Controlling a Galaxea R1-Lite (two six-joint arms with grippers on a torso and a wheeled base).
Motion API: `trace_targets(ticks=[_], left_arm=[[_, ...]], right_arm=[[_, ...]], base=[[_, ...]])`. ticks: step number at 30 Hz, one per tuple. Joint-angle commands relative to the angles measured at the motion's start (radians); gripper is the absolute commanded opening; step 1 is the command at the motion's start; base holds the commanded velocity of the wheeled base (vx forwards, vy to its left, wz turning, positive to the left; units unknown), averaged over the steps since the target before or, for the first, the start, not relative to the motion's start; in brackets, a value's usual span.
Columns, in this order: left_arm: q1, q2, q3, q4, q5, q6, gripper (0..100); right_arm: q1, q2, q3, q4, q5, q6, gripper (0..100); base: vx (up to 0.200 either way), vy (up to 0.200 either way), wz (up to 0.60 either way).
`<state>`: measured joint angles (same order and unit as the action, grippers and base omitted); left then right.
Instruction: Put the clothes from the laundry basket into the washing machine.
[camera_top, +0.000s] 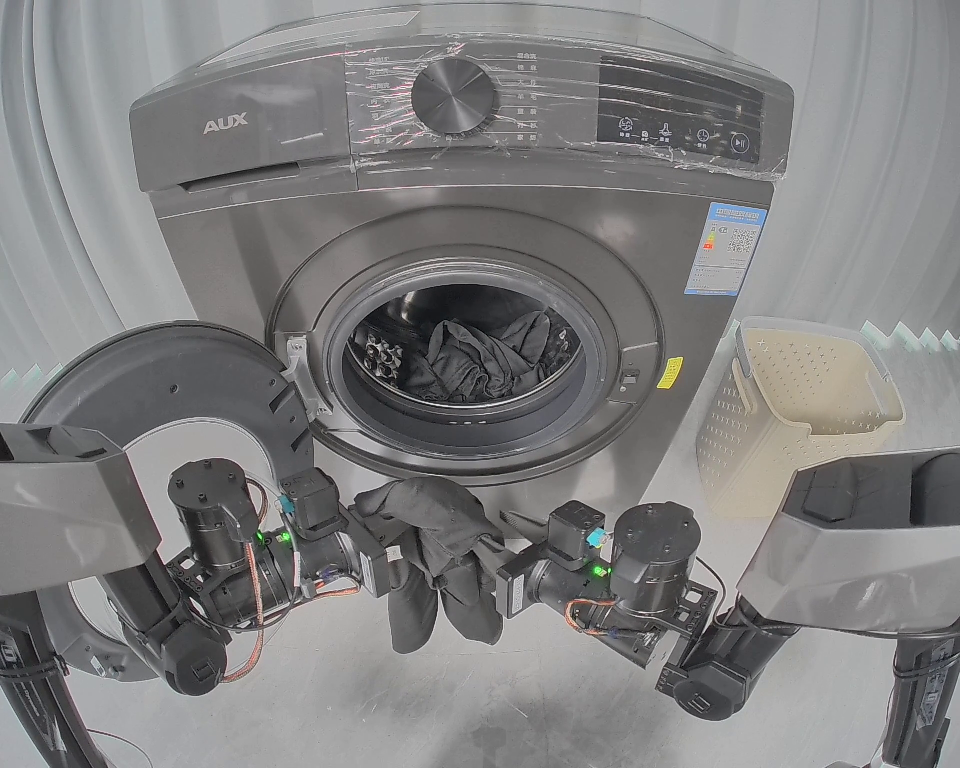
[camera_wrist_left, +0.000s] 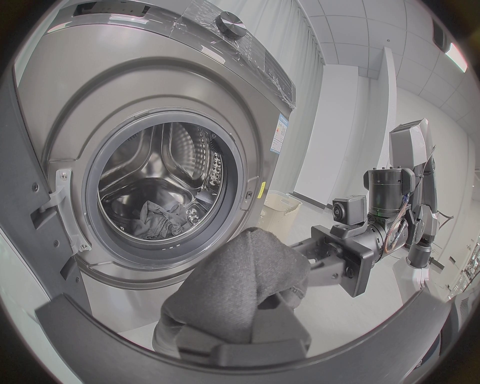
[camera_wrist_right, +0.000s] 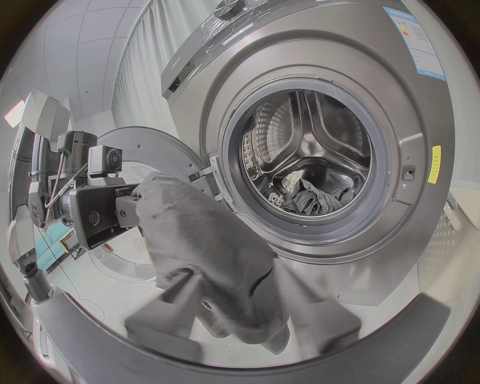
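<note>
In front of the machine, below its round port, a dark grey fabric garment (camera_top: 440, 530) hangs between the two grippers, clear of the floor (camera_top: 540, 700). The left gripper (camera_top: 392, 555) pinches one side of it and the right gripper (camera_top: 495, 560) is closing on the other. Only the left fingers are closed on the cloth; the right fingers are still apart, and two loose ends droop beneath. In the left wrist view the cloth drapes over the fingertips and hides them; in the right wrist view the fingers show on either side of the cloth.

The grey metal front-loading washing machine (camera_top: 250, 250) stands with its round grey door (camera_top: 170, 380) swung fully out to the robot's left. The left arm lies just in front of the door. Inside the steel drum (camera_wrist_right: 310, 135), a heap of crumpled dark clothes (camera_top: 480, 360) lies on the bottom, towards the front lip. The upper part of the drum is open space.

The cream perforated plastic laundry basket (camera_top: 800, 400) stands on the floor to the right of the machine, just beside its side panel. Its inner walls show below the rim. Its bottom cannot be seen.

The lower edge of the grey port rim (camera_top: 480, 450) lies just above and behind the held garment. Open floor stretches between the machine's base and the two arms.
</note>
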<state>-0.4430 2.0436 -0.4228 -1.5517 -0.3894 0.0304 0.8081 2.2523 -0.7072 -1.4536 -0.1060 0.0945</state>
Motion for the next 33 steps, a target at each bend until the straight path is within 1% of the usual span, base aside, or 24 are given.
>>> trace_targets(ticks=[1, 6, 10, 17, 18, 24, 26, 33], left_arm=[[0.001, 0.007, 0.001, 0.001, 0.000, -0.001, 0], [0.003, 0.015, 0.001, 0.001, -0.002, -0.001, 0], [0.006, 0.030, -0.007, -0.001, -0.002, -0.003, 0], [0.001, 0.020, -0.005, -0.001, 0.000, -0.003, 0], [0.001, 0.018, -0.007, -0.001, 0.000, -0.004, 0], [-0.002, 0.017, -0.007, -0.001, 0.000, -0.004, 0], [-0.002, 0.015, -0.007, -0.001, 0.000, -0.009, 0], [-0.003, 0.015, -0.007, -0.002, 0.000, -0.010, 0]], right_arm=[[0.014, -0.007, 0.006, -0.005, -0.001, 0.002, 0], [0.028, -0.036, 0.023, -0.005, -0.003, 0.005, 0], [0.049, -0.079, 0.060, -0.007, -0.004, 0.011, 0], [0.034, -0.060, 0.075, -0.004, -0.006, 0.013, 0], [0.033, -0.046, 0.072, -0.004, -0.006, 0.013, 100], [0.026, 0.010, 0.018, -0.004, -0.004, 0.010, 100], [0.026, 0.023, 0.000, -0.002, -0.006, 0.010, 100], [0.026, 0.039, -0.031, -0.002, -0.006, 0.011, 100]], base=[[0.000, 0.000, 0.00], [0.000, 0.000, 0.00], [0.000, 0.000, 0.00], [0.000, 0.000, 0.00], [0.000, 0.000, 0.00], [0.000, 0.000, 0.00], [0.000, 0.000, 0.00], [0.000, 0.000, 0.00]])
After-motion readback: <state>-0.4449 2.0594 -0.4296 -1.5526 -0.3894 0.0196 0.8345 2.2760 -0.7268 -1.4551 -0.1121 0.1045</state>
